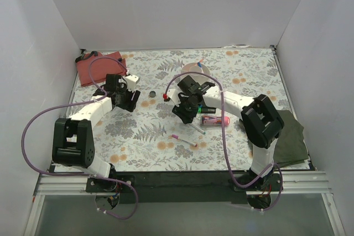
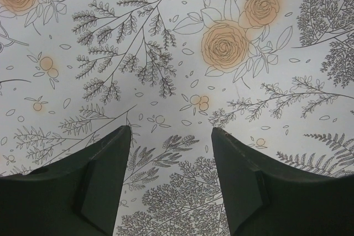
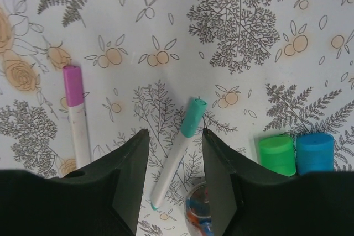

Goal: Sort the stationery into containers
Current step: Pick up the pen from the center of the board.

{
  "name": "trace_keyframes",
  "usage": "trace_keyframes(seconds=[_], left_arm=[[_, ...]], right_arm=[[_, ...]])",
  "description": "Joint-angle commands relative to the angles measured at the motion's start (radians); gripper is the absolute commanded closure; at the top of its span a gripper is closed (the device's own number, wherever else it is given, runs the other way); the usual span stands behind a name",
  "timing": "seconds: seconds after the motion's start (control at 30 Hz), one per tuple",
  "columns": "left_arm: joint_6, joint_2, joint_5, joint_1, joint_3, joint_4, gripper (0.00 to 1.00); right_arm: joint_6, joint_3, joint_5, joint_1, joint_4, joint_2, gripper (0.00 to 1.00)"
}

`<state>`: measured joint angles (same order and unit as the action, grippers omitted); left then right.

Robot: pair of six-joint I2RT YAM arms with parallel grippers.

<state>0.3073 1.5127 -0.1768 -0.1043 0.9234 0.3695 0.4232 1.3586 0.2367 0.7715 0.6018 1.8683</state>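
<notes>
My right gripper [image 3: 175, 132] hangs open just above the table, its jaws either side of a white pen with a teal cap [image 3: 178, 150] that lies flat and untouched. A pink-capped pen [image 3: 77, 115] lies to the left. Green [image 3: 276, 155] and blue [image 3: 315, 152] highlighter caps sit to the right, and the pink tube's end [image 3: 200, 209] shows by the right jaw. My left gripper [image 2: 170, 130] is open over bare cloth with nothing in it. The red pouch [image 1: 99, 68] lies at the back left. The white tub [image 1: 199, 68] stands behind the right arm, partly hidden.
A small dark cylinder [image 1: 152, 94] stands between the two arms. A dark green cloth [image 1: 290, 135] lies at the table's right edge. White walls close off the left, back and right sides. The pink tube [image 1: 214, 120] lies to the right of the right gripper, and the pink-capped pen in front of it.
</notes>
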Motion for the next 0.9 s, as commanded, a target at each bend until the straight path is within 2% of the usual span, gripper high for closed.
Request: trace_keyframes(seconds=[0.0, 0.3, 0.4, 0.43, 0.57, 0.7, 0.87], left_arm=[[-0.011, -0.054, 0.010, -0.012, -0.012, -0.017, 0.40], [-0.017, -0.054, 0.017, -0.015, -0.028, -0.018, 0.40], [-0.019, -0.054, 0.020, -0.015, -0.031, -0.021, 0.40], [-0.019, -0.052, 0.020, -0.015, -0.031, -0.023, 0.40], [-0.022, -0.051, 0.030, -0.018, -0.034, -0.024, 0.40], [-0.042, -0.045, 0.026, -0.018, -0.020, -0.023, 0.40], [-0.074, -0.014, 0.008, 0.001, 0.025, -0.020, 0.40]], right_arm=[[-0.032, -0.004, -0.073, -0.005, -0.048, 0.035, 0.49], [-0.046, 0.005, -0.077, -0.003, -0.054, 0.095, 0.52], [-0.046, -0.001, -0.076, -0.001, -0.051, 0.109, 0.66], [-0.044, -0.001, -0.074, 0.000, -0.048, 0.111, 0.78], [-0.035, 0.030, -0.060, -0.001, -0.004, 0.098, 0.99], [0.014, 0.173, -0.031, -0.021, 0.111, 0.084, 0.99], [0.041, 0.466, 0.159, -0.154, 0.259, 0.094, 0.99]])
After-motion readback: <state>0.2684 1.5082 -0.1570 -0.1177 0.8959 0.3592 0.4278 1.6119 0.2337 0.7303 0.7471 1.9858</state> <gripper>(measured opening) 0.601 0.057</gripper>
